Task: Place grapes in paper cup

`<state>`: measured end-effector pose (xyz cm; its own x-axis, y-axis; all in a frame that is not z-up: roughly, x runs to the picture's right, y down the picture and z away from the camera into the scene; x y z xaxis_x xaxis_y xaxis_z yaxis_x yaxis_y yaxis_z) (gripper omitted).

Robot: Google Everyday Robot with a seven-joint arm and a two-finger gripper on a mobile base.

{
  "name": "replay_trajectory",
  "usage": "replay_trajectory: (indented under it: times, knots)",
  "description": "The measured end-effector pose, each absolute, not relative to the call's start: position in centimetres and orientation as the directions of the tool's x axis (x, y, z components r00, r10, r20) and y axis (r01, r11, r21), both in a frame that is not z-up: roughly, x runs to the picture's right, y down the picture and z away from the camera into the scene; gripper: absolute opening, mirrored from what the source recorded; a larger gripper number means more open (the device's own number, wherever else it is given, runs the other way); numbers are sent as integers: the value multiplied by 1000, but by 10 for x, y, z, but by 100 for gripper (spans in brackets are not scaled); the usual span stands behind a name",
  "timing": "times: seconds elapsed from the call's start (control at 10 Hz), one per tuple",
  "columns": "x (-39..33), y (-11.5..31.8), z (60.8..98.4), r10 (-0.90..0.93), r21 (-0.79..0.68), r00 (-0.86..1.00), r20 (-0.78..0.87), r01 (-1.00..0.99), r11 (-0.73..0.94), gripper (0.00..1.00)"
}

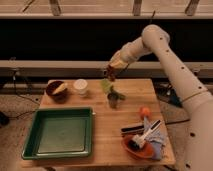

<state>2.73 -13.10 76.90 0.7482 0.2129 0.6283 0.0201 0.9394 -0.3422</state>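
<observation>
Tabletop (107, 140) clutter up front, the green tray (60, 132) and the orange plate (142, 150), plays no part. Farther back the white paper cup (80, 86) stands empty beside the brown bowl (56, 90). Beyond, above the far edge, the pincer (111, 75) hangs clenched on the grapes (111, 77), well right of the cup: carrying seems underway, and next comes a leftward shift, then lowering.
</observation>
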Motion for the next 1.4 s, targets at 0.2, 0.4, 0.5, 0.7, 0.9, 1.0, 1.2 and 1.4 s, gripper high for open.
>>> replay_trajectory:
  times: [0.2,0.4,0.5,0.7,0.9,1.0,1.2,1.4]
  knots:
    - [-15,-130,772,199,-348,728,657,58,936,0]
    - [-59,-123,776,179,-355,701,690,112,928,0]
    - [-76,-120,779,170,-356,689,705,135,925,0]
    - [-112,-115,781,148,-351,660,736,186,918,0]
    - [-130,-112,781,127,-342,639,759,224,913,0]
    - [-134,-112,782,119,-337,634,764,236,911,0]
    - [-142,-110,787,113,-337,635,764,243,910,10]
    - [-144,-110,793,113,-340,639,761,244,908,32]
